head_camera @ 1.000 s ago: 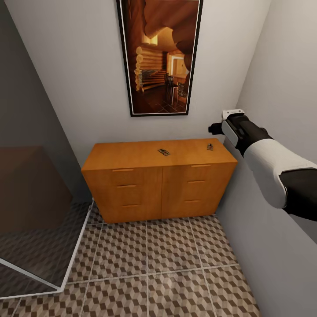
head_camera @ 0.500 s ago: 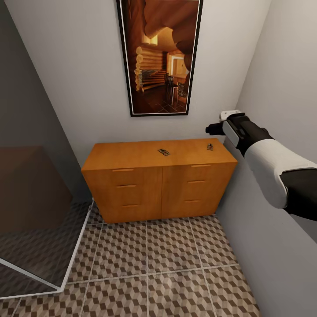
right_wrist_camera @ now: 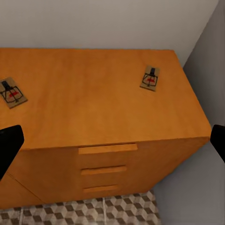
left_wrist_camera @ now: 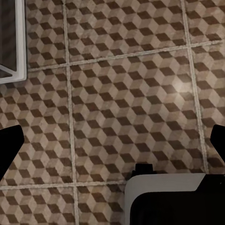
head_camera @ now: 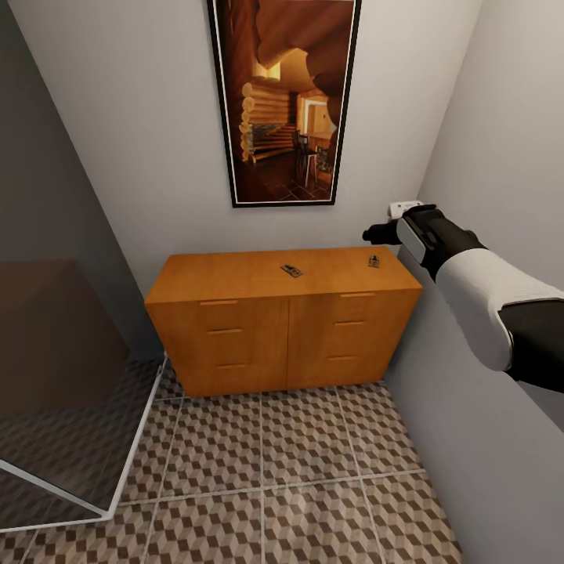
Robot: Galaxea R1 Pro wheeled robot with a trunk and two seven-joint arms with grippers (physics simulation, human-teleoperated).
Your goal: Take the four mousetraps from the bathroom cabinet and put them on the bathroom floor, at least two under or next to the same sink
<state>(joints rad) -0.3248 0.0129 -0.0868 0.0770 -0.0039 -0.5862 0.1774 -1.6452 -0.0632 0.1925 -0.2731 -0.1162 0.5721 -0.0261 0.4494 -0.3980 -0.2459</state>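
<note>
The orange-brown cabinet (head_camera: 286, 329) stands against the back wall. Two mousetraps lie on its top: one near the middle (head_camera: 291, 271) and one near the right end (head_camera: 374, 261). My right gripper (head_camera: 377, 233) hovers above that right end, apart from both. The right wrist view looks down on the cabinet (right_wrist_camera: 93, 122) and shows the same mousetraps (right_wrist_camera: 11, 92) (right_wrist_camera: 150, 78), with the gripper (right_wrist_camera: 112, 143) open and empty. My left gripper (left_wrist_camera: 112, 140) is open over the patterned bathroom floor (left_wrist_camera: 131, 93). The sink is out of view.
A framed cabin picture (head_camera: 282, 102) hangs above the cabinet. A glass shower screen with a white frame (head_camera: 133, 446) stands on the left. The right wall (head_camera: 509, 157) runs close beside my right arm. Tiled floor (head_camera: 298, 470) lies in front of the cabinet.
My right gripper has shifted slightly left, farther out over the cabinet's right end. The mousetraps have not moved.
</note>
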